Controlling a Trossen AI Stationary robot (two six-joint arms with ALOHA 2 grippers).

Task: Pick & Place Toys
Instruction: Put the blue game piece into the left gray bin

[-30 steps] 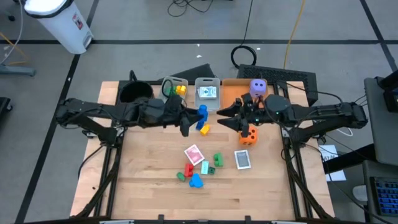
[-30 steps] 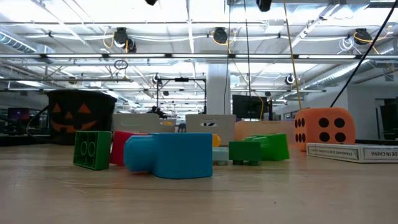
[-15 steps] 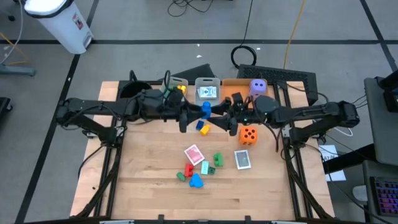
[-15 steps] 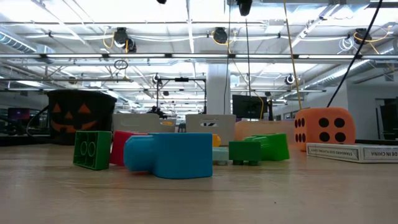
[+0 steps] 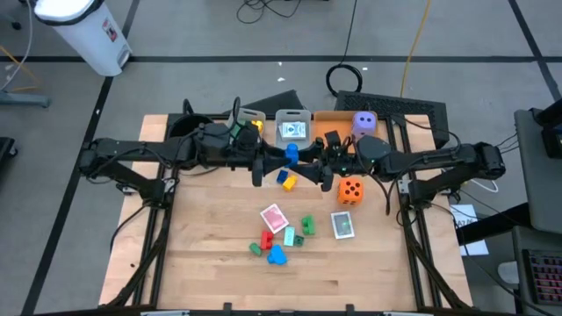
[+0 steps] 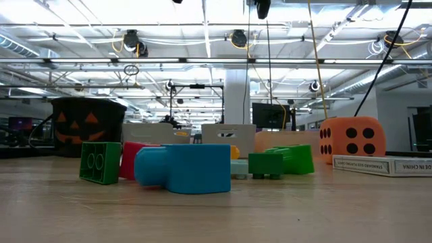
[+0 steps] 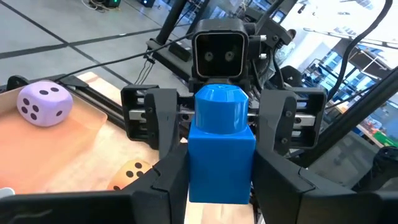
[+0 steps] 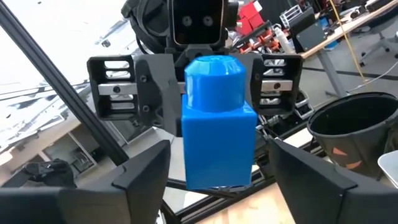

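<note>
From above we see the left hand [image 5: 266, 161] and the right hand [image 5: 309, 161] meeting nose to nose over the back of the bench [image 5: 211, 263], with a blue block [image 5: 290, 154] between them. The left wrist view shows the left hand's fingers [image 7: 168, 186] closed against the block's sides, so it has hold of it. The right hand's fingers [image 8: 146, 171] stand wider, flanking the block; we cannot tell whether they touch it. The block's lower edge is in frame in both wrist views. Below the hands lie a small blue block, a small yellow block and the orange die [image 5: 350, 190]. The purple die [image 5: 364, 122] sits on the orange tray [image 5: 327, 121]. In the low view both hands are almost wholly out of frame.
</note>
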